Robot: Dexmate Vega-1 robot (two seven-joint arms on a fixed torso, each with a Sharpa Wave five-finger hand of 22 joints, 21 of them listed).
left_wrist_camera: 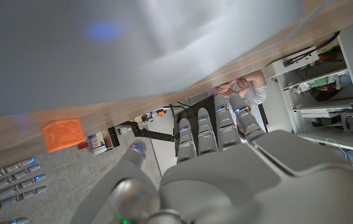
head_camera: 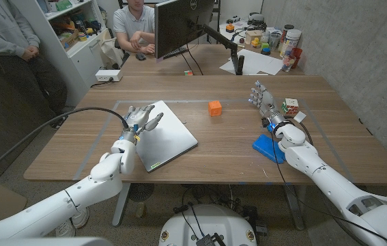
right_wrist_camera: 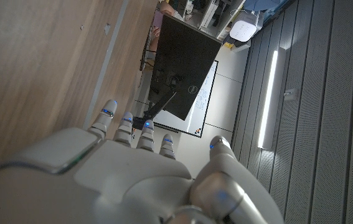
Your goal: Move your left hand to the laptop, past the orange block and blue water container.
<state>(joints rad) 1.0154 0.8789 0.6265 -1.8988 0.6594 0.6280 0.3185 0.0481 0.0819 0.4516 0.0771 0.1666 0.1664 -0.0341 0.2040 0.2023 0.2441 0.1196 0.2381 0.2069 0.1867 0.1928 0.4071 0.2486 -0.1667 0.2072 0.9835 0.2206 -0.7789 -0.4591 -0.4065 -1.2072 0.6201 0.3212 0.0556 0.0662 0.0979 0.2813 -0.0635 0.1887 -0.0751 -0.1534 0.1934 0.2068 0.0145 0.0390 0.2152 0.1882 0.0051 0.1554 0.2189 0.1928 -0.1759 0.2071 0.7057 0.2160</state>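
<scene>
Silver laptop (head_camera: 168, 140) under left hand (head_camera: 140, 120), fingers spread, holding nothing

Closed silver laptop (head_camera: 164, 135) — lying flat, set askew, directly beneath the left hand (head_camera: 138, 121), whose fingers are spread over its lid. Small orange block (head_camera: 214, 108) — upright, well to that hand's right. Blue water container (head_camera: 268, 147) — flat, beside the right hand's wrist.

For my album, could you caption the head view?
Left hand over the closed laptop; orange block mid-table.
</scene>
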